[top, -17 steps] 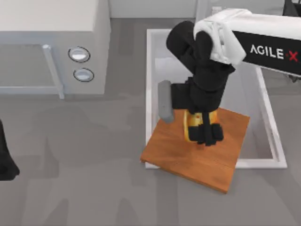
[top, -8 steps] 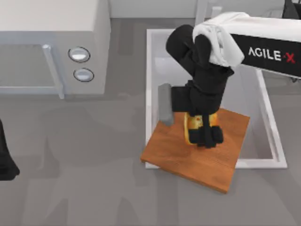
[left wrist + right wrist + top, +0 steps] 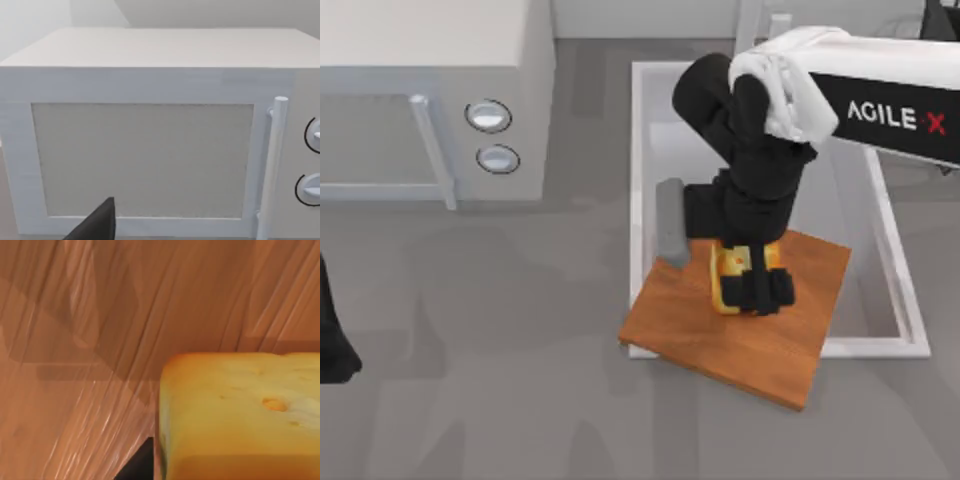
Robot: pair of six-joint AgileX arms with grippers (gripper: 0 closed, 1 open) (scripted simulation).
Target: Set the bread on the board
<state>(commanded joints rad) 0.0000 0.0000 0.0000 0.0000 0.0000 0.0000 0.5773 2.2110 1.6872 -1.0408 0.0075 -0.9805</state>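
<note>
Nearest to me, at the top view's left edge, my left arm sits parked, and I cannot tell how its jaws stand; its wrist camera faces the white microwave (image 3: pixel 150 145) with its door handle (image 3: pixel 272 165) and two knobs.

Further in, on the table (image 3: pixel 500 400), the board (image 3: pixel 700 320) lies flat with its near part over the rim of the white sink basin (image 3: pixel 645 150), which lies on the right half of the table. On the board's middle is the bread (image 3: pixel 730 275), its yellow face speckled with a red dot. My right gripper (image 3: pixel 745 285) reaches down from the far right and is loose around the bread; a black finger crosses the chunk's top. The right wrist camera shows the bread (image 3: pixel 240 415) close against the board's grain (image 3: pixel 75 340), though whether they touch I cannot tell.
</note>
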